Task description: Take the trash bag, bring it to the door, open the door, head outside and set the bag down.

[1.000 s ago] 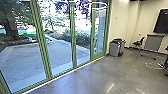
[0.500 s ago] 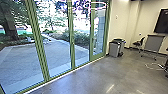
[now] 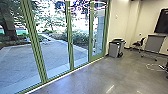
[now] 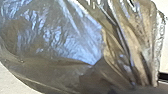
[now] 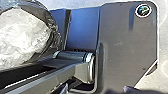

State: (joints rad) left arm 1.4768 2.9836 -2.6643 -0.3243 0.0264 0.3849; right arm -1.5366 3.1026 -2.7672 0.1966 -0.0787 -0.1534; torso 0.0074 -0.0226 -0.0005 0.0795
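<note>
The trash bag (image 4: 62,37), thin, glossy and crinkled, bulges close before the left wrist and gathers into tight pleats; its rounded side also lies near the robot's dark plate (image 5: 125,50). Whether the left gripper or right gripper is apart or clamped on anything, I cannot tell. Ahead, tall green-framed glass panels (image 3: 71,50) divide smooth, shiny floor (image 3: 100,77) from paved yard (image 3: 20,62). Boxy grey bins (image 3: 114,50) stand near the pale wall (image 3: 120,22).

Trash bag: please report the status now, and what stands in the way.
Grippers: hold unconfirmed. Bag: close by left wrist, plastic bunched. In the way: glass doors, apparently shut.
</note>
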